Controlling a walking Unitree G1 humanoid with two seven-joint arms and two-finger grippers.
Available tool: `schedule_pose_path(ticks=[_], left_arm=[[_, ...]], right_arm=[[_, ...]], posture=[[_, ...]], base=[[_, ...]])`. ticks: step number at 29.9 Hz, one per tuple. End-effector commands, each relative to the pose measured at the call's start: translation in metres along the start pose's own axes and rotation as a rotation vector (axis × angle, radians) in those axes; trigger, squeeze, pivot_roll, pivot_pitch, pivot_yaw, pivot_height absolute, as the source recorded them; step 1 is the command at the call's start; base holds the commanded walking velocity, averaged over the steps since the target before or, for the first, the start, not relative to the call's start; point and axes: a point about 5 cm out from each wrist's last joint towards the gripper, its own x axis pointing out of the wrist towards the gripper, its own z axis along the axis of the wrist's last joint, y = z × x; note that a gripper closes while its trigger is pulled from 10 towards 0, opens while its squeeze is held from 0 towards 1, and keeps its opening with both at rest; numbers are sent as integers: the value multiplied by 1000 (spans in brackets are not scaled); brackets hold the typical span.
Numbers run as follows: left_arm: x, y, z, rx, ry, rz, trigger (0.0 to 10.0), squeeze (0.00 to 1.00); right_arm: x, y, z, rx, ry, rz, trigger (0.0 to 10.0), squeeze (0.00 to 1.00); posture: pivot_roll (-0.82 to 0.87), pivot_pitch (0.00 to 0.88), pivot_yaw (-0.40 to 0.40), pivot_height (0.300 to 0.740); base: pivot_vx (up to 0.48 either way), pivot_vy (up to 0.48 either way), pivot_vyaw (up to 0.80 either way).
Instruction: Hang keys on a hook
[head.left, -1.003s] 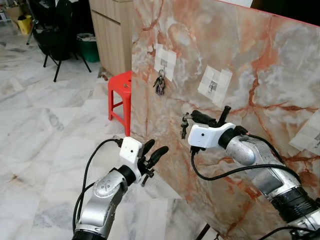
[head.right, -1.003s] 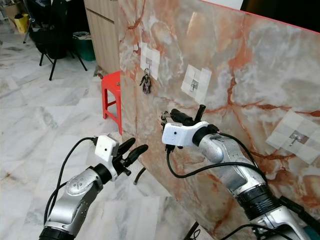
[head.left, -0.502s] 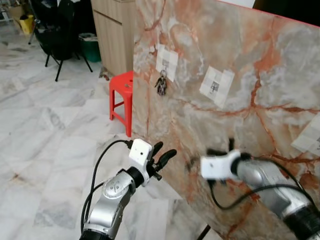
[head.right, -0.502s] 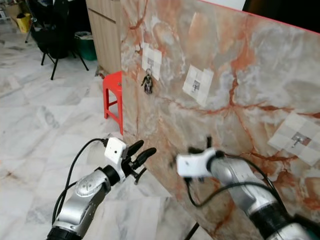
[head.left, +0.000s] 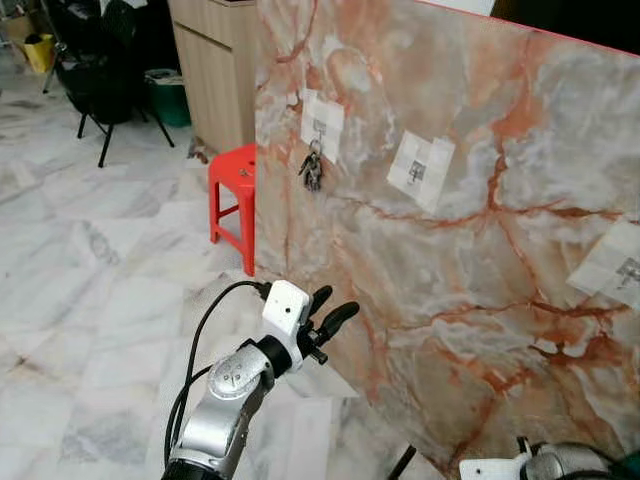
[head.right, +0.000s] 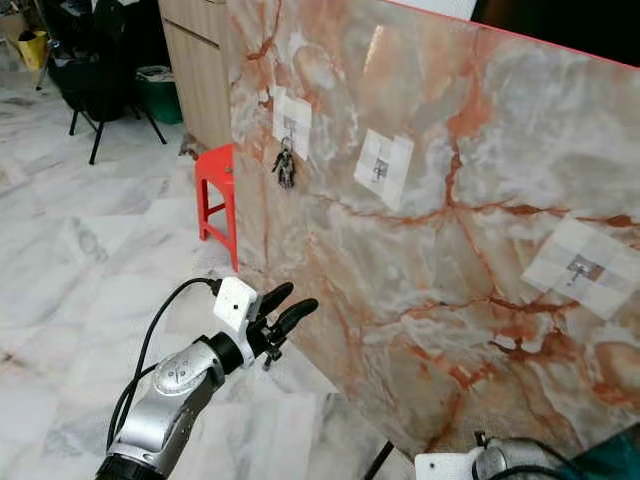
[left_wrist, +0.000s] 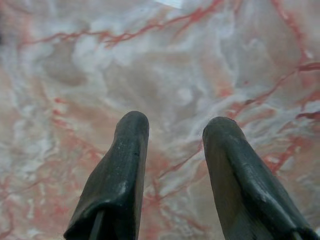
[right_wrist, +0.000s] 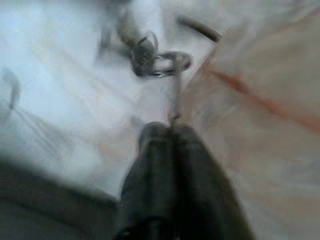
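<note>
Against the marble-veined wall panel (head.left: 480, 200), one key bunch (head.left: 312, 172) already hangs on the far-left hook, while my right gripper (right_wrist: 172, 131), low beside the panel, pinches its keys (right_wrist: 160, 62) below the free middle hook (head.left: 416, 172); left gripper (head.left: 330, 312) spread, empty.

Blurred right gripper (right_wrist: 172, 132), jaws pinched on key ring (right_wrist: 160, 60), marble slab (right_wrist: 270, 100) beside
</note>
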Motion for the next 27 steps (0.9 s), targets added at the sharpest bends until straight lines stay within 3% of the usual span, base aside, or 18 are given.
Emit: schedule_pose_path(ticks=[1, 3, 4, 5, 9, 10, 12, 13, 14, 16, 17, 21, 22, 23, 25, 26, 27], left_arm=[[2, -3, -4, -6, 18, -13, 10000, 0], [2, 1, -5, -15, 19, 21, 10000, 0], [1, 4, -5, -19, 20, 47, 10000, 0], [-2, 12, -7, -24, 27, 103, 10000, 0], [-9, 25, -10, -29, 45, 185, 10000, 0], [-17, 37, -12, -42, 51, 255, 10000, 0], [-24, 47, -15, -51, 54, 310, 10000, 0], [-32, 60, -18, -76, 59, 396, 10000, 0], [-32, 60, -18, -76, 59, 396, 10000, 0], [-57, 88, -32, -116, 108, 589, 10000, 0], [-57, 88, -32, -116, 108, 589, 10000, 0], [-92, 106, -61, -172, 218, 745, 10000, 0], [-92, 106, -61, -172, 218, 745, 10000, 0], [-110, 106, -80, -208, 289, 791, 10000, 0], [-129, 101, -102, -241, 366, 857, 10000, 0], [-129, 101, -102, -241, 366, 857, 10000, 0], [-139, 95, -114, -265, 416, 888, 10000, 0]], right_arm=[[3, -5, 9, 196, -103, -25, 0, 0], [11, -1, 12, 365, -155, -31, 0, 0], [14, 1, 12, 461, -171, -43, 2510, 0], [19, 5, 11, 644, -196, -68, 9608, 0], [24, 12, 10, 830, -222, -83, 10000, 0], [28, 17, 9, 951, -240, -90, 10000, 0], [31, 21, 9, 1025, -240, -99, 10000, 0], [33, 25, 6, 1066, -219, -120, 10000, 0], [33, 25, 6, 1066, -219, -120, 10000, 0], [37, 33, 8, 1178, -210, -119, 10000, 0], [37, 33, 8, 1178, -210, -119, 10000, 0], [41, 39, 10, 1235, -200, -123, 10000, 0], [41, 39, 10, 1235, -200, -123, 10000, 0], [41, 37, 14, 1256, -232, -136, 10000, 0], [41, 35, 14, 1251, -236, -166, 10000, 0], [41, 35, 14, 1251, -236, -166, 10000, 0], [41, 34, 14, 1251, -239, -183, 10000, 0]], posture=[[59, 0, -115, 740], [63, 0, -116, 740], [68, 0, -115, 740], [73, 0, -115, 740], [81, 0, -113, 740], [82, 0, -110, 740], [86, 0, -108, 740], [88, 0, -108, 740], [88, 0, -108, 740], [93, 0, -105, 740], [93, 0, -105, 740], [109, 0, -102, 740], [109, 0, -102, 740], [108, 0, -101, 740], [108, 0, -100, 740], [108, 0, -100, 740], [110, 0, -101, 740]], base=[[0, 0, 0], [0, 0, 0], [0, 0, 0], [0, 0, 0], [0, 0, 0], [0, 0, 0], [0, 0, 0], [0, 0, 0], [0, 0, 0], [0, 0, 0], [0, 0, 0], [0, 0, 0], [0, 0, 0], [0, 0, 0], [0, 0, 0], [0, 0, 0], [0, 0, 0]])
